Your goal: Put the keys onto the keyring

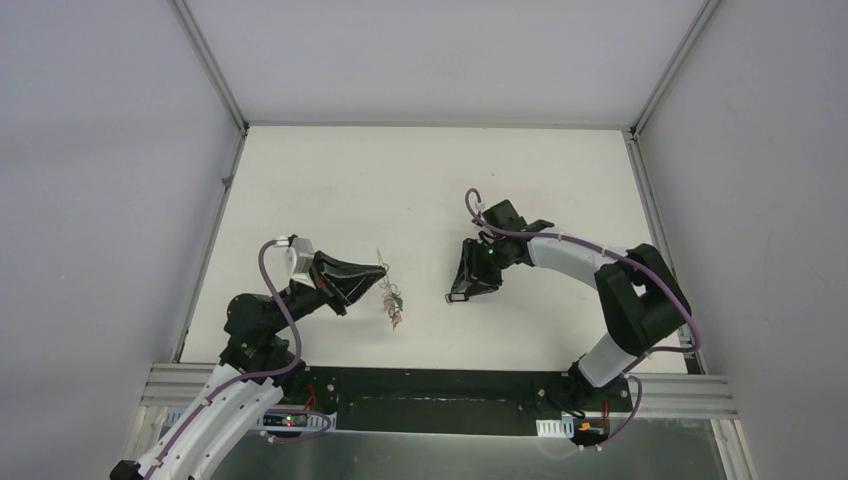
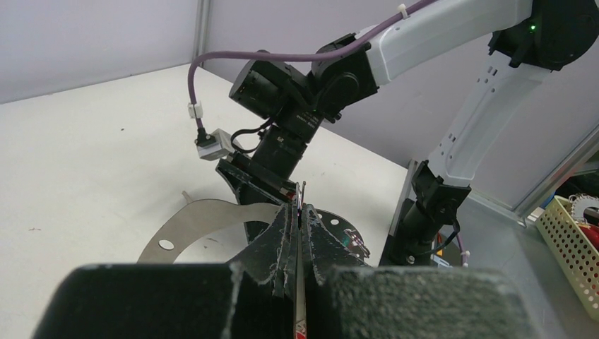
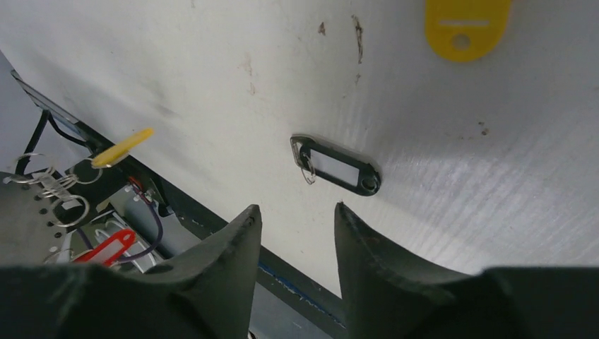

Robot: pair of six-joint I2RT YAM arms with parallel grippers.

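left gripper (image 1: 381, 271): fingers pressed tight together, pinching a thin grey wire that pretty much has to be the keyring (image 1: 381, 257). From the left wrist cam you can see the wire poking up right out of the seam between the two pads.

keyring spot: up off the table (image 1: 400, 170), held at the left fingertips, a bit left of the middle of the workspace.

bunch of keys (image 1: 396, 306): dangling just below and beside the left fingertips, a little tangle of small rings and coloured tags. In the right wrist cam it shows at the far left edge, with a red tag (image 3: 106, 248) low down and a skinny edge-on yellow tag (image 3: 123, 147) above it.

right gripper (image 3: 295, 213): fingers spread with a clear gap and nothing in between. It's pointing down at the table, well apart from the left one.

black key tag (image 3: 340, 167): flat on the table just past the right fingertips, white label window facing up, small wire ring at one end. Can't make out a key on it from here.

yellow key tag (image 3: 466, 25): up off the table, much closer to the right wrist cam than the black one, cut off by the top of the frame.

silvery flat piece (image 2: 201, 224): curved metal with a hole in it, sits just beyond the left fingertips. Honestly can't tell what it is.
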